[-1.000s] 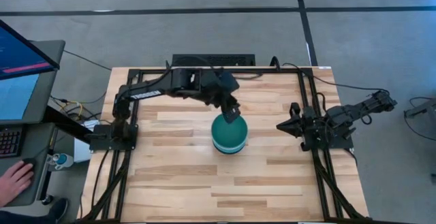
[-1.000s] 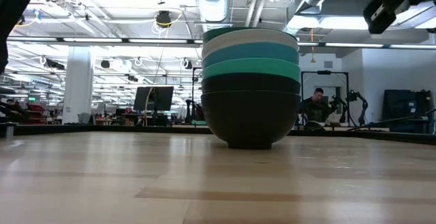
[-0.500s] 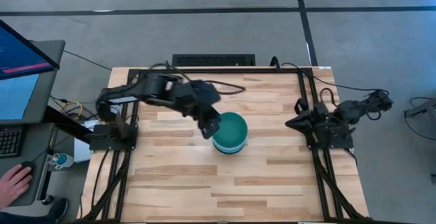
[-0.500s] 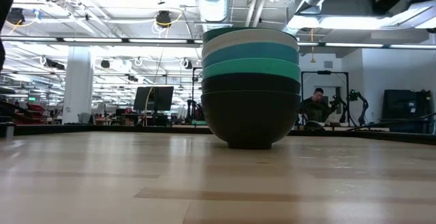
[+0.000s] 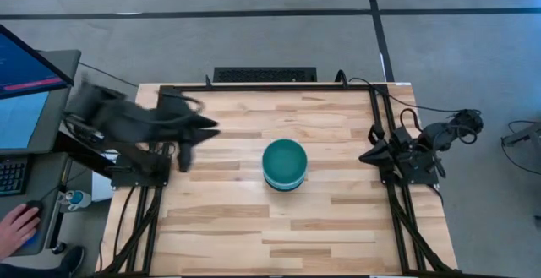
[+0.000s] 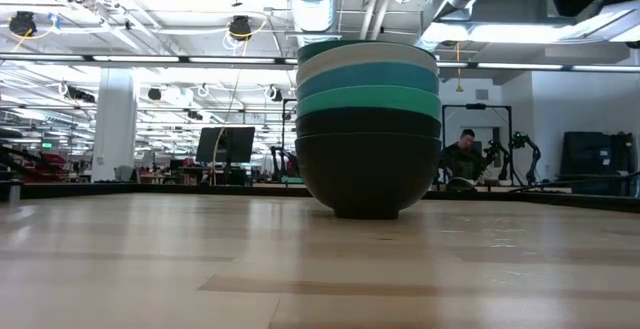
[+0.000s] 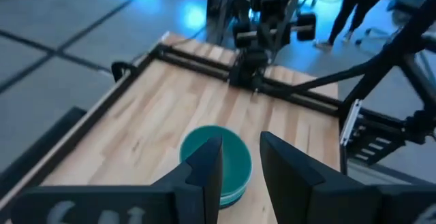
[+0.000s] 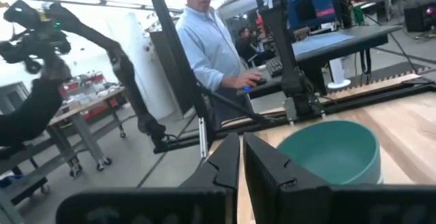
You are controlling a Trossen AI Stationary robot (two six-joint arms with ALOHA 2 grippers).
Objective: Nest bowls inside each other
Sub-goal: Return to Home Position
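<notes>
Stack of bowls [image 5: 284, 166]: six bowls nested into one upright column at the middle of the table [image 5: 338, 227], touching neither gripper.
Order in the low view: two black bowls at the foot, then bright green-teal, cyan-blue and white, with a darker teal rim on top.
Top bowl [image 8: 330, 152]: teal-green, mouth up, nothing inside it.
Axis: vertical. The stack is round, so it turns no long side toward either pair of jaws.
Left gripper [image 5: 184, 155]: beside its own base at the table's left edge. Its jaws stand apart with a plain gap and hold nothing. The stack lies straight ahead of them, in line with the gap and well apart.
Right gripper [image 5: 366, 155]: in front of its base at the right edge, pointing toward the centre. Its jaws are drawn almost together with only a thin slit between them, and hold nothing. The stack lies ahead and a little to one side of the slit, well apart.
Nearer arm: judged about even, with the right perhaps slightly closer.
Step judged: the nesting looks complete, and only the parking of the arms remains.
Governing relation: bare table separates each pair of jaws from the stack. Only a sweep across the centre could topple the column.
Surroundings: a person's hand [image 5: 19, 227] rests at a desk beyond the left edge, well apart from both arms.
</notes>
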